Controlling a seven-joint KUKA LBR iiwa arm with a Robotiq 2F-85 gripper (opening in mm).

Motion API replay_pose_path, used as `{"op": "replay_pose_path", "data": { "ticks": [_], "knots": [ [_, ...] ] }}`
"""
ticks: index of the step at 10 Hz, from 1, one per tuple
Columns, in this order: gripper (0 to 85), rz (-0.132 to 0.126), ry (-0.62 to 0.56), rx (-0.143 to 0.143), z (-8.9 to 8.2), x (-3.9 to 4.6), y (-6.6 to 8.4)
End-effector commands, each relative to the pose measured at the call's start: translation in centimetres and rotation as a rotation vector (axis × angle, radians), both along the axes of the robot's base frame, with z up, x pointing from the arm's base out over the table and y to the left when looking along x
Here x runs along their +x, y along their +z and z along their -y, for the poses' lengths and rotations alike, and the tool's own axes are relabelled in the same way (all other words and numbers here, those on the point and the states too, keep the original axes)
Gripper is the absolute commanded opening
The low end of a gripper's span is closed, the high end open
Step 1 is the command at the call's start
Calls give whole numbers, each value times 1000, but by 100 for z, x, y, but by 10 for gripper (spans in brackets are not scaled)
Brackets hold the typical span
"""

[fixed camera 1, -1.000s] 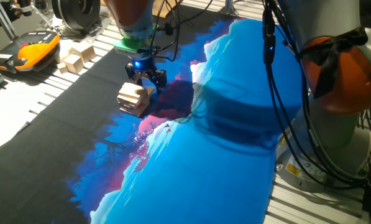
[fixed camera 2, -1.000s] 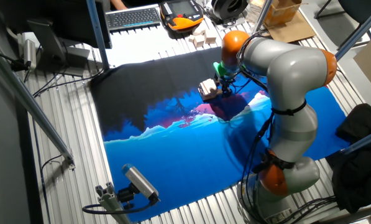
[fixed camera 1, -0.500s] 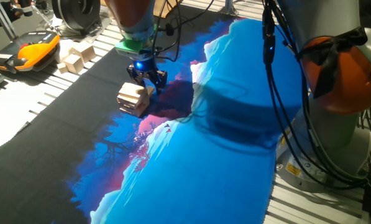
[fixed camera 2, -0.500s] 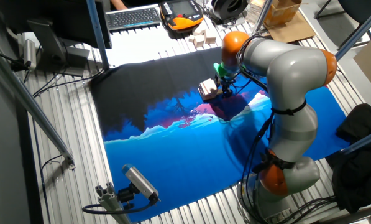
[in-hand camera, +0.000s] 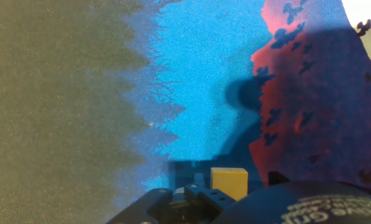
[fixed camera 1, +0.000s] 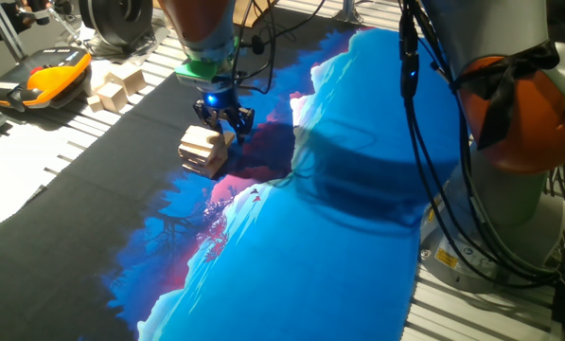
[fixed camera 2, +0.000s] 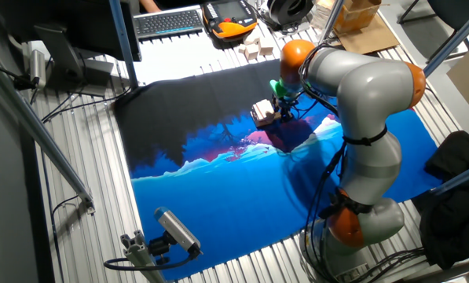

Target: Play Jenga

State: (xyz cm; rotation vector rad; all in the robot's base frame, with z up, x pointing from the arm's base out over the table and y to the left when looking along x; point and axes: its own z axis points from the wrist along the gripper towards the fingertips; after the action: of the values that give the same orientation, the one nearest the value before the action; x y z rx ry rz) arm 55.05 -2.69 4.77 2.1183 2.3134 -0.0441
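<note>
The Jenga stack [fixed camera 1: 203, 150] is a low pile of pale wooden blocks in crossed layers on the black part of the mat; it also shows in the other fixed view [fixed camera 2: 264, 112]. My gripper [fixed camera 1: 224, 129] hangs at the stack's far right upper corner, fingers pointing down. A single little tan block [in-hand camera: 229, 182] sits between the fingers at the bottom of the hand view, and the fingers are still part open around it. The stack itself is out of the hand view.
Chunkier pale wooden cubes [fixed camera 1: 114, 87] lie grouped at the back left beside an orange handheld device [fixed camera 1: 57, 74]. A keyboard [fixed camera 2: 168, 20] lies behind the mat. The blue and pink mat [fixed camera 1: 339, 237] covers the table; the arm's base [fixed camera 1: 519, 114] stands at the right.
The gripper has stayed at about the same height beside the stack. The stack has not moved.
</note>
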Motion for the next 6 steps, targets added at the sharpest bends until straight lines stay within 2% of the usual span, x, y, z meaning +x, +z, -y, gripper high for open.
{"op": "replay_pose_path", "data": {
  "ticks": [1,6],
  "knots": [
    [510,3,0,3,0,0,1],
    [510,4,3,4,0,0,2]
  ]
}}
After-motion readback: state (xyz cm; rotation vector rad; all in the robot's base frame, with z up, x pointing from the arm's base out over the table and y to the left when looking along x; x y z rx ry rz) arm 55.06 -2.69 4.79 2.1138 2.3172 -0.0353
